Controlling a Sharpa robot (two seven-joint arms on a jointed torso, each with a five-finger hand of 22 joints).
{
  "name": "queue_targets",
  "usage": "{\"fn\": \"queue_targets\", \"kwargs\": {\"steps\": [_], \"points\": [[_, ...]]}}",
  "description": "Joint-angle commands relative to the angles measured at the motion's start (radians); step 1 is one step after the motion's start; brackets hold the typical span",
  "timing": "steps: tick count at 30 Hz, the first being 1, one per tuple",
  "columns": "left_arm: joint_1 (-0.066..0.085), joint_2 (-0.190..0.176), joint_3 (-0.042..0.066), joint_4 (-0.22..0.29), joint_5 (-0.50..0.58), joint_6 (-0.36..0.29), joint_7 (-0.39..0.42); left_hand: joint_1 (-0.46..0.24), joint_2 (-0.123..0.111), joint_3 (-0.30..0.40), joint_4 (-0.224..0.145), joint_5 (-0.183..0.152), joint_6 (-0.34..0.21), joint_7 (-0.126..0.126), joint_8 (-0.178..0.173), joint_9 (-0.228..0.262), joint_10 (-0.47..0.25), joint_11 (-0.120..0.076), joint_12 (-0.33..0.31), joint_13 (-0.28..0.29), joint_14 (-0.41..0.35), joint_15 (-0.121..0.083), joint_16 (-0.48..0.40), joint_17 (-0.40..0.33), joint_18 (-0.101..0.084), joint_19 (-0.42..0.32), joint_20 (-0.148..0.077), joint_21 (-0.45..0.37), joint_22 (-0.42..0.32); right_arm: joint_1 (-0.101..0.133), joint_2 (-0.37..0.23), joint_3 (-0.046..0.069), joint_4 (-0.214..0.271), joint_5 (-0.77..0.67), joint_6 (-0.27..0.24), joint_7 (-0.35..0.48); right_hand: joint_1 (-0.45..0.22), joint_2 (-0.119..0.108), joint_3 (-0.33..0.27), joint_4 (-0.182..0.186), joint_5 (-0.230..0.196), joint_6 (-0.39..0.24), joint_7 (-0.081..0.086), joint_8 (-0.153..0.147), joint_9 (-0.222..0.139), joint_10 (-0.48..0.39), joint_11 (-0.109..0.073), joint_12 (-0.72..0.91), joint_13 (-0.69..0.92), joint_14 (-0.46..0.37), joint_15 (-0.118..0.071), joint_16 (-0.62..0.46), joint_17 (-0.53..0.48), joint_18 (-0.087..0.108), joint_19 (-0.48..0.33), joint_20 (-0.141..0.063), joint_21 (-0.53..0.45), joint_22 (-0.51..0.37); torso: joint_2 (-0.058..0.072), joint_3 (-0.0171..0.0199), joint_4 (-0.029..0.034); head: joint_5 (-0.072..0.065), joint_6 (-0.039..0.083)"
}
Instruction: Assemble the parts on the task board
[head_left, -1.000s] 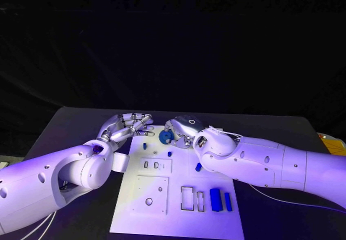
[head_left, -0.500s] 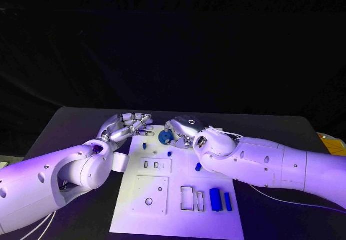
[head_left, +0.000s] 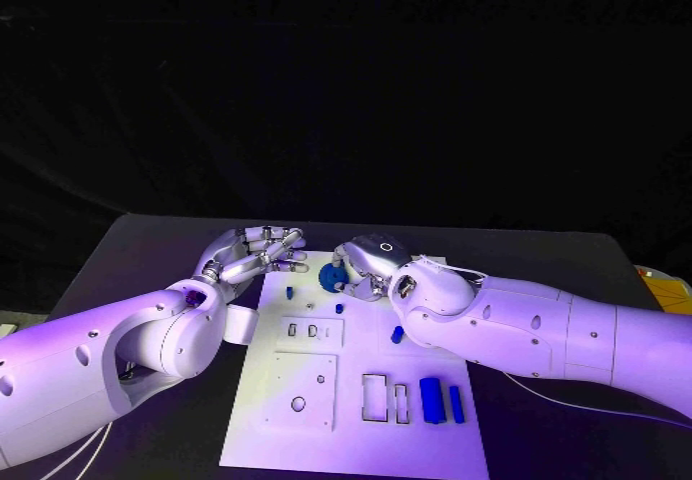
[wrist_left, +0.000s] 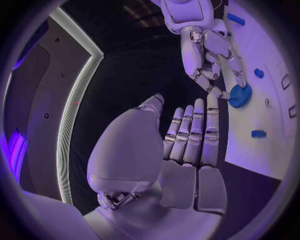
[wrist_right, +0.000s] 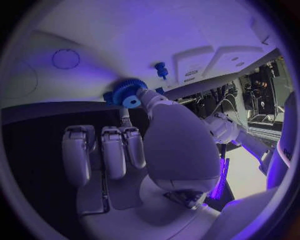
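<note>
Clearly the main risk lies with the small blue gear (wrist_right: 127, 93), which the right hand (head_left: 369, 262) pinches at its fingertips over the far end of the white board (head_left: 310, 395): the grip looks light and sits on the gear's toothed rim, so it could slip or tilt and jam as it goes down onto its seat. Its flat face is turned toward the right wrist camera and its short axis runs more nearly down into the board than across its surface, by my reading. Just beside it stands a little blue peg (wrist_right: 162, 69). The left hand (head_left: 254, 252) hovers at the board's far left corner, fingers together and straight, holding nothing, near enough to bump the gear.
</note>
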Motion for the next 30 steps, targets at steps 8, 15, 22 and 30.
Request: {"fn": "queue_targets", "kwargs": {"steps": [8, 15, 22, 30], "points": [[0.001, 0.001, 0.001, 0.002, -0.002, 0.017, 0.004, 0.008, -0.003, 0.005, 0.000, -0.007, -0.009, 0.031, -0.003, -0.001, -0.001, 0.002, -0.005, 0.001, -0.011, 0.000, -0.008, 0.004, 0.011, -0.001, 0.000, 0.007, 0.001, -0.004, 0.001, -0.003, -0.006, -0.001, 0.023, -0.005, -0.080, -0.022, -0.054, 0.050, -0.066, -0.074, 0.009, -0.081, -0.016, 0.029, 0.028, -0.023, 0.170, 0.094, 0.026, 0.004, 0.216, -0.010, 0.034, 0.014, -0.016, 0.169, 0.000, -0.0009, -0.0004, 0.000, 0.000], [0.001, 0.002, 0.001, 0.000, -0.002, 0.017, 0.003, 0.008, -0.003, 0.005, 0.000, -0.007, -0.009, 0.031, -0.003, -0.001, -0.002, 0.002, -0.006, 0.001, -0.011, 0.000, -0.008, 0.004, 0.011, -0.001, 0.000, 0.007, 0.001, -0.003, 0.001, -0.003, -0.008, 0.029, 0.059, 0.001, -0.208, 0.054, -0.189, 0.079, 0.004, -0.075, 0.021, -0.121, -0.019, 0.031, 0.040, -0.019, 0.174, 0.096, 0.039, 0.007, 0.226, -0.011, 0.038, 0.032, -0.014, 0.175, 0.000, -0.0013, 0.0005, -0.002, -0.001], [0.001, 0.002, 0.001, 0.000, -0.002, 0.017, 0.003, 0.008, -0.003, 0.005, 0.000, -0.007, -0.010, 0.031, -0.004, -0.001, -0.002, 0.002, -0.006, 0.001, -0.011, 0.000, -0.009, 0.004, 0.011, -0.001, 0.000, 0.007, 0.001, -0.003, 0.001, -0.003, -0.009, 0.054, 0.091, 0.008, -0.253, 0.085, -0.209, 0.079, 0.043, -0.053, 0.017, -0.125, -0.015, 0.038, 0.037, -0.011, 0.183, 0.098, 0.037, 0.008, 0.232, -0.013, 0.042, 0.031, -0.010, 0.180, 0.000, -0.0002, -0.0002, -0.001, -0.001], [0.001, 0.001, 0.001, 0.000, -0.002, 0.016, 0.003, 0.008, -0.003, 0.005, 0.001, -0.007, -0.011, 0.032, -0.004, -0.002, -0.003, 0.002, -0.008, 0.001, -0.012, 0.001, -0.009, 0.005, 0.011, -0.002, 0.000, 0.007, 0.000, -0.003, 0.000, -0.003, -0.016, 0.071, 0.114, 0.005, -0.262, 0.098, -0.207, 0.079, 0.054, -0.041, 0.013, -0.124, -0.012, 0.041, 0.033, -0.008, 0.187, 0.098, 0.034, 0.009, 0.236, -0.013, 0.043, 0.029, -0.009, 0.182, 0.000, 0.0000, -0.0007, -0.001, -0.002]]}}
